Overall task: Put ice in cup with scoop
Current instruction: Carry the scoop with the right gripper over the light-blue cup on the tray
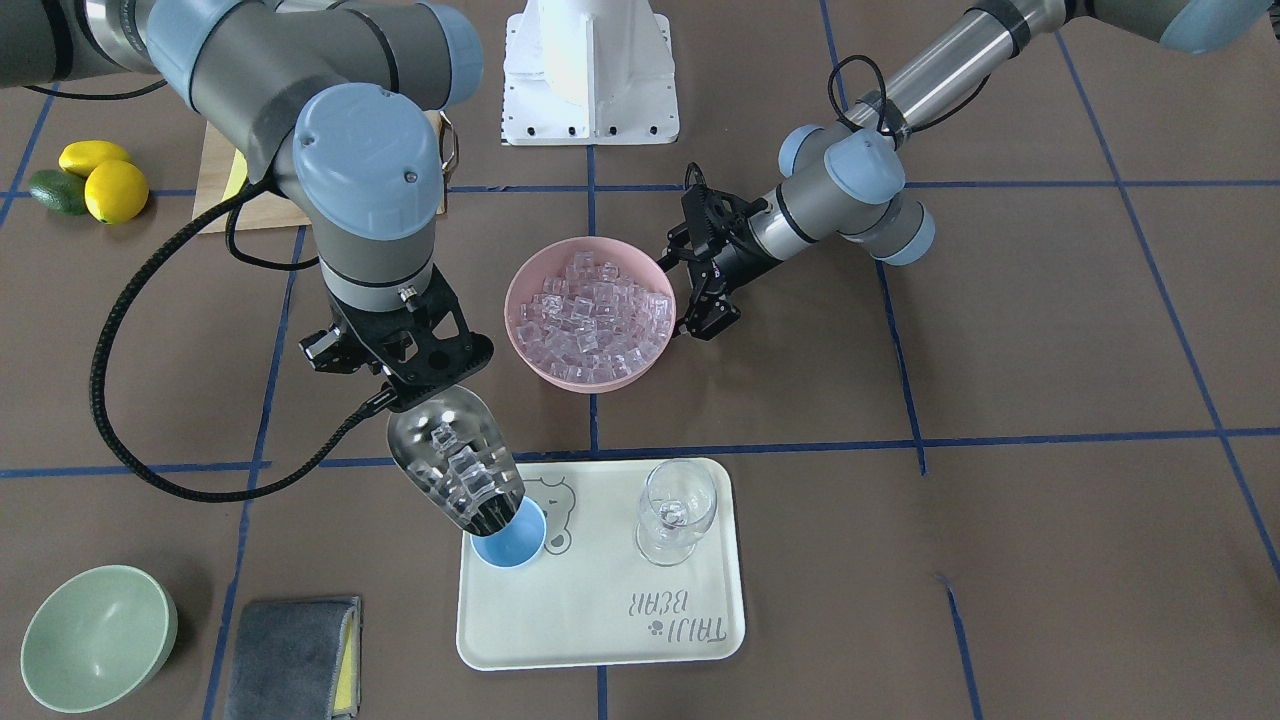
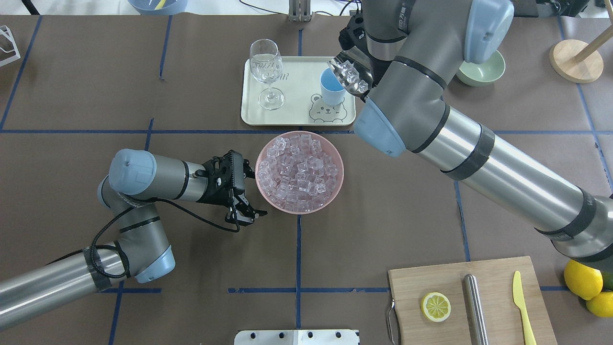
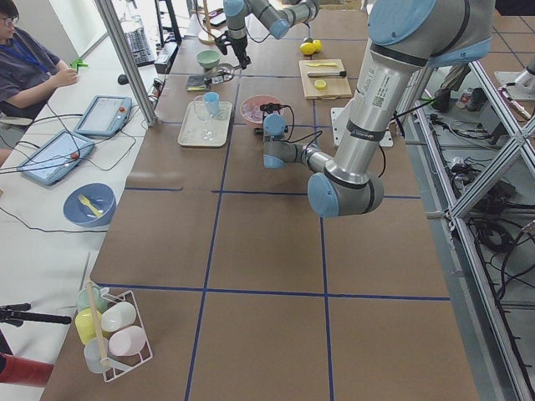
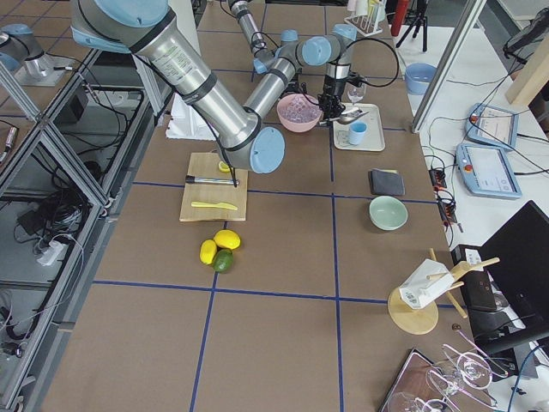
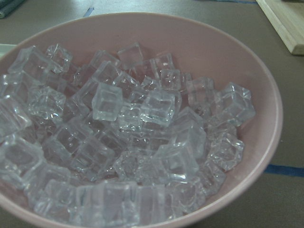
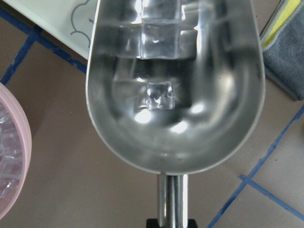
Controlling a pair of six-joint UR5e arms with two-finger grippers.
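Brown paper gridded with blue tape covers the worktop (image 1: 1050, 350). On it a cream tray (image 1: 600, 620) carries the light-blue cup (image 1: 512, 550) and, well apart from it, a wine glass (image 1: 677, 510) with one clear cube in it. The right gripper (image 1: 405, 385) has its fingers clenched on the handle of the steel scoop (image 1: 420, 455), which tilts tip-down with its lip over the cup's rim. Several cubes of ice (image 1: 465, 470) lie in its trough, crowded towards the lower end. Behind the tray, a pink bowl (image 1: 580, 378) is heaped with more cubes. The left gripper (image 2: 253, 188) sits just beside this bowl, fingers spread and grasping nothing.
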